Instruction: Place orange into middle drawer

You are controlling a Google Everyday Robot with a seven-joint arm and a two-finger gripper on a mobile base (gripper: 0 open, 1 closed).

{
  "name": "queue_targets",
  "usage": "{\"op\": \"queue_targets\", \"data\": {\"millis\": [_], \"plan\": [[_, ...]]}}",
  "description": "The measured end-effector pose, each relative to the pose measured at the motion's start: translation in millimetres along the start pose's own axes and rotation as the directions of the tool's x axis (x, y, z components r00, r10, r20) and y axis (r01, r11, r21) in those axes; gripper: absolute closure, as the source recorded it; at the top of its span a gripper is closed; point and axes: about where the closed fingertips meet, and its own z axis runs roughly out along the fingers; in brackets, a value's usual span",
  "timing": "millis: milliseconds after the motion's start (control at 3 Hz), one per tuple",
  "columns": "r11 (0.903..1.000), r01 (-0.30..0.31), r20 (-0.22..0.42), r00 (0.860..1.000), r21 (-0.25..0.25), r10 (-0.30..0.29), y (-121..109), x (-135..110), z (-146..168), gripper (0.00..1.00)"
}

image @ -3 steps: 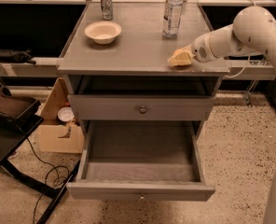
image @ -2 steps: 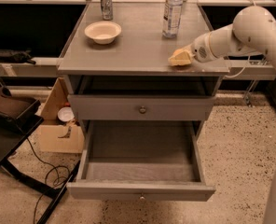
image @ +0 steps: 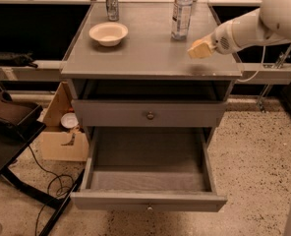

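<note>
The robot's tan-tipped gripper (image: 199, 48) sits over the right front part of the flat gray cabinet top (image: 145, 58), at the end of a white rounded arm (image: 256, 23) that reaches in from the right. This claw is closed, clasping the small orange. The small orange is partly visible inside the claw.

Just behind and left of the gripper stands 1 clear plastic bottle (image: 182, 13), upright. Further left on the same top rests a shallow cream bowl (image: 108, 33), and behind the bowl, near the back edge, stands a slim metal can (image: 111, 2).

Below the top is an open shelf gap, then the upper gray drawer (image: 116, 113), pushed in, with 1 small round knob at its centre. Under it the middle drawer (image: 111, 200), a wide gray box, is pulled well out towards the camera, so its gray bottom shows; its own small round metal knob (image: 149, 208) is at front centre.

On the speckled floor (image: 253, 161) left of the cabinet sits a brown cardboard box (image: 57, 144).
</note>
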Motion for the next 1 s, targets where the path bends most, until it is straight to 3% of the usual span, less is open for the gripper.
{"op": "queue_targets", "data": {"millis": [333,667,1000], "plan": [[0.9975,0.052,0.022,0.998,0.048,-0.053,4,-18,-51,1.00],[0.9969,0.063,0.018,0.998,0.048,-0.064,37,9,-75,1.00],[0.9969,0.077,-0.002,0.997,0.019,-0.077,75,56,-66,1.00]]}}
